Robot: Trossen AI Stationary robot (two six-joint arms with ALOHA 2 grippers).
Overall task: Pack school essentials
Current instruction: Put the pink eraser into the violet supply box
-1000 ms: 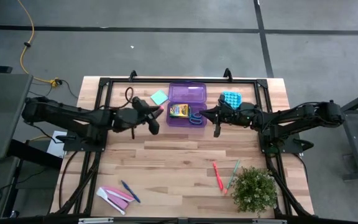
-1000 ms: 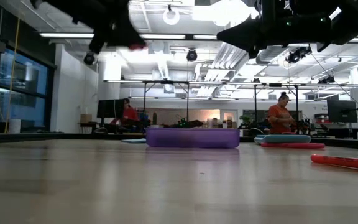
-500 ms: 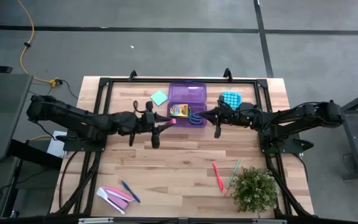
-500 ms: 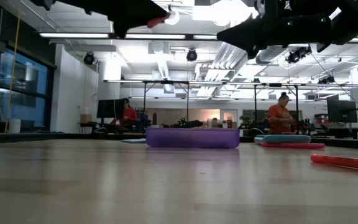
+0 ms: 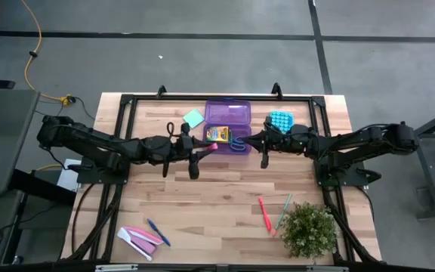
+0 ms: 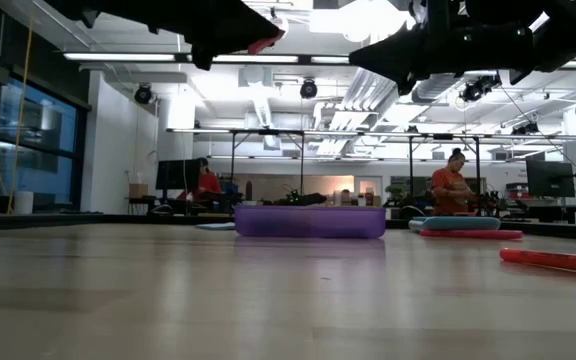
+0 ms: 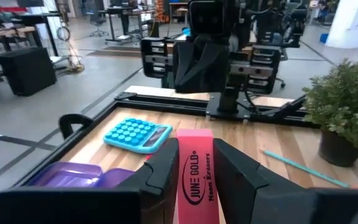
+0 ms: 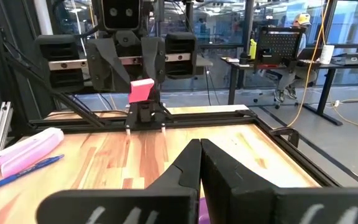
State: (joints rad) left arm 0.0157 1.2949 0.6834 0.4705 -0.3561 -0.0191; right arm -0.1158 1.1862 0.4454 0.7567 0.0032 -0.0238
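Note:
My left gripper (image 5: 205, 148) hangs above the table just left of the purple box (image 5: 228, 121) and is shut on the pink eraser (image 7: 194, 177). In the box lie the yellow crayon box (image 5: 217, 134) and the blue-handled scissors (image 5: 238, 141). My right gripper (image 5: 251, 139) is shut and empty, raised at the box's right end. The green sticky-note pad (image 5: 193, 118) lies flat left of the box. The red pen (image 5: 264, 213) and green pen (image 5: 284, 210) lie near the plant; the blue pen (image 5: 157, 231) lies at the near left. My left gripper pinches the pink eraser between its two fingers (image 7: 160, 174), on the eraser's long sides (image 7: 182, 186). The fingers come level from the table's left and lie along the eraser. Its free end (image 6: 266, 42) sticks out past the fingertips, lifted clear of the table.
A light-blue calculator-like pad (image 5: 279, 119) sits right of the box, under my right arm. A potted plant (image 5: 308, 229) stands at the near right corner. A pink and white stapler lies at the near left. Bare wood spans the table's middle.
My left gripper has carried the eraser toward the table's right, closer to the purple box, rising a little on the way and staying shut on it.

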